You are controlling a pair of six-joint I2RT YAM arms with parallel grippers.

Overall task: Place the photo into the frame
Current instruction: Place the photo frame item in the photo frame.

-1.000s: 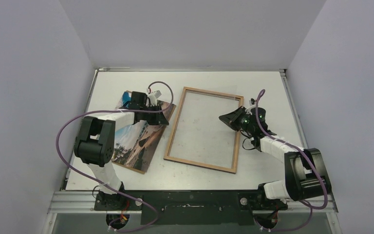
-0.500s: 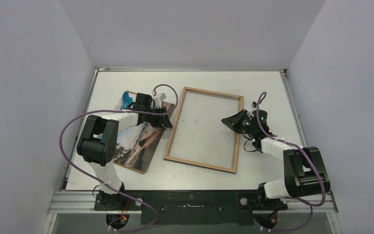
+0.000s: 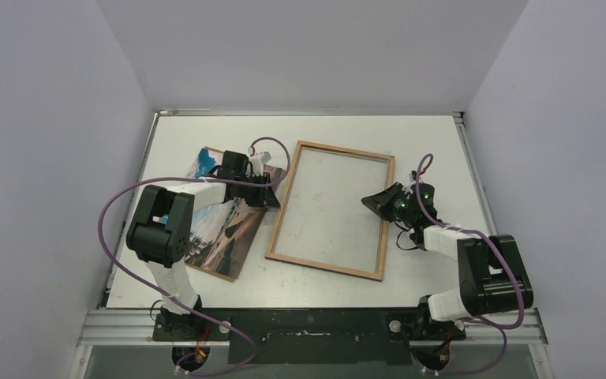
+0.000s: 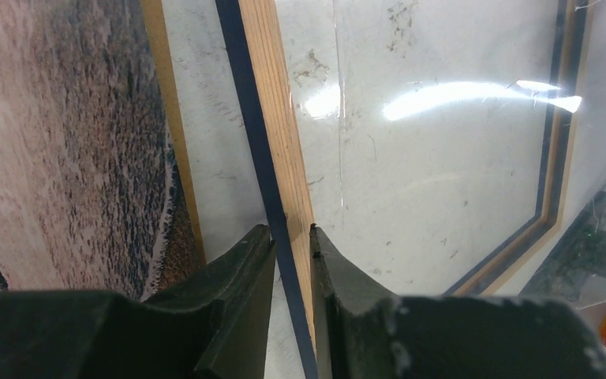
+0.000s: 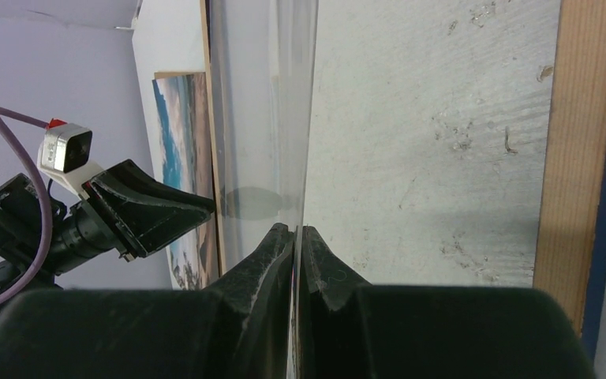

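- Quick count: one frame (image 3: 323,266), one photo (image 3: 225,229), one brown backing board (image 4: 175,142), one clear pane (image 5: 260,118), and two grippers with two black fingers each.
- The frame is a thin-railed rectangle lying mid-table. It's light wood grain on the top face with a dark blue strip down the outer side. The rails are narrow and square-edged.
- The photo sits just left of the frame, picture side up. You can see blue sky at the far end and sandy tones nearer. It lies on the backing board, whose tan edge peeks out along the side facing the frame. There's a sliver of bare table (image 3: 426,142) between the board and the frame.
- The pane is glossy and see-through, and it throws bright glare streaks in the left wrist view.
- The left gripper (image 3: 272,193) is at the frame's left rail. Its fingers (image 4: 237,276) straddle that rail and the wood fills the gap, so it looks clamped on it.
- The right gripper (image 3: 369,203) is by the right rail. Its fingers (image 5: 264,260) are pressed together on the pane's thin edge, and the pane tilts up off the table.
- The table is white, scuffed and speckled.
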